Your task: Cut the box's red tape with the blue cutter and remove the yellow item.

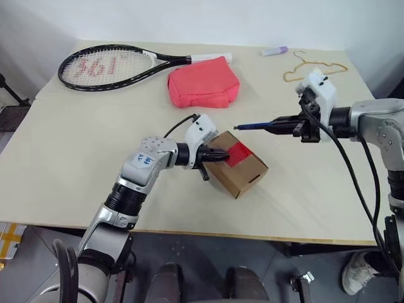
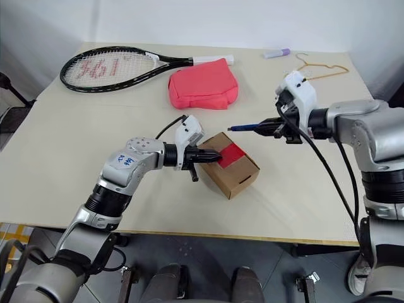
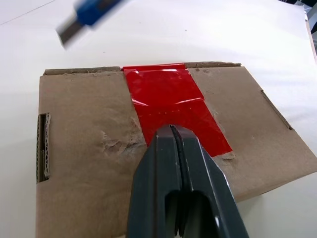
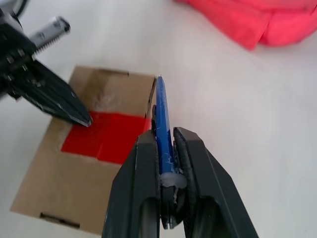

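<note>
Left eye view: my left end effector (image 1: 218, 153) is closed, tips pressed on the red tape (image 1: 238, 154) to pin the box (image 1: 238, 165) on the bench (image 1: 76, 145). My right end effector (image 1: 270, 126) grips the blue cutter (image 1: 252, 125), blade hanging above the box, apart from it.

Left wrist view: fingers (image 3: 173, 148) together on the tape; cutter tip blurred above the far edge.

Right wrist view: cutter clamped, aimed at the tape's edge. Flaps taped, so the yellow item is hidden.

The box (image 1: 238, 165) lies on the table (image 1: 76, 158), before the pouch (image 1: 203, 83).
</note>
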Available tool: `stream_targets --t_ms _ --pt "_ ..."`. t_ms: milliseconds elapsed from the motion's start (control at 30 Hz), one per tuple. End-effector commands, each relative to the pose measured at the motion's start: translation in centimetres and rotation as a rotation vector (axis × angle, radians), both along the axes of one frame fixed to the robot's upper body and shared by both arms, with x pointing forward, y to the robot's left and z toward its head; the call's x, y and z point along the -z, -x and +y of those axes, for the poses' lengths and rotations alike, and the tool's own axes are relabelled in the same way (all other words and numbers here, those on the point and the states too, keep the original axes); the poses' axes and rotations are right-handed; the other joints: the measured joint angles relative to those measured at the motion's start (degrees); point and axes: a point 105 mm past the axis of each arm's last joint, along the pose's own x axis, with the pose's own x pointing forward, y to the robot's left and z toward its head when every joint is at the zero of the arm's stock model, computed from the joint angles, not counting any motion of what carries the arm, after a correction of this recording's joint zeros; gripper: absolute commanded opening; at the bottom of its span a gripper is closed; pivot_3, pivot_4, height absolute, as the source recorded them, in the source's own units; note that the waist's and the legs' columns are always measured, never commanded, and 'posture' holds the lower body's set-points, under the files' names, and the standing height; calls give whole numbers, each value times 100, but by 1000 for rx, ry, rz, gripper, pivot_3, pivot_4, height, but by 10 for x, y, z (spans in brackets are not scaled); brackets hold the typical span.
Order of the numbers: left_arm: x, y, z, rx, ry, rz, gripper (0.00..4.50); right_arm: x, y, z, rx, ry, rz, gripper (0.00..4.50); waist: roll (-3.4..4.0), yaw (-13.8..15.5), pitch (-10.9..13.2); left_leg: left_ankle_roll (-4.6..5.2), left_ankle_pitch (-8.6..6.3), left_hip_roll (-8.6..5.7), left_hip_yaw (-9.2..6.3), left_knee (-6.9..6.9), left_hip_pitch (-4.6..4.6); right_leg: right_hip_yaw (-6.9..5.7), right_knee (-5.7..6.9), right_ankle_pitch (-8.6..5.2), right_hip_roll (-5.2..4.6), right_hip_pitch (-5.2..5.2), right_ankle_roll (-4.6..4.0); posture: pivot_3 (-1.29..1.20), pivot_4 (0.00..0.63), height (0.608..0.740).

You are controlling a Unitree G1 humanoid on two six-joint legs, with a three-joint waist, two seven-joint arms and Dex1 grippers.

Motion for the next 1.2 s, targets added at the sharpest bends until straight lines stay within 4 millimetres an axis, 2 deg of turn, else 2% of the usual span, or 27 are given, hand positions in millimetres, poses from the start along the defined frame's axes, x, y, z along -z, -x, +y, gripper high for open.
stream_targets --t_ms 33,167,500,1033,1200 --pt "11 3 0 4 -29 32 0 -14 7 6 -32 -17 -46 154 0 0 0 0 0 0 0 0 0 0 0 0 0 0 0 0 150 740" --pt "11 3 0 6 -29 32 0 -2 7 7 -31 -1 -17 154 0 0 0 0 0 0 0 0 0 0 0 0 0 0 0 0 150 740" --pt "10 3 0 6 -34 31 0 14 9 4 -21 14 15 154 0 1 0 0 0 0 0 0 0 0 0 0 0 0 0 0 150 740" --pt "11 4 0 8 -35 34 0 3 1 -5 10 3 -24 154 0 0 0 0 0 0 0 0 0 0 0 0 0 0 0 0 150 740" --pt "11 4 0 11 -38 31 0 15 8 2 -28 10 17 154 0 1 0 0 0 0 0 0 0 0 0 0 0 0 0 0 150 740"
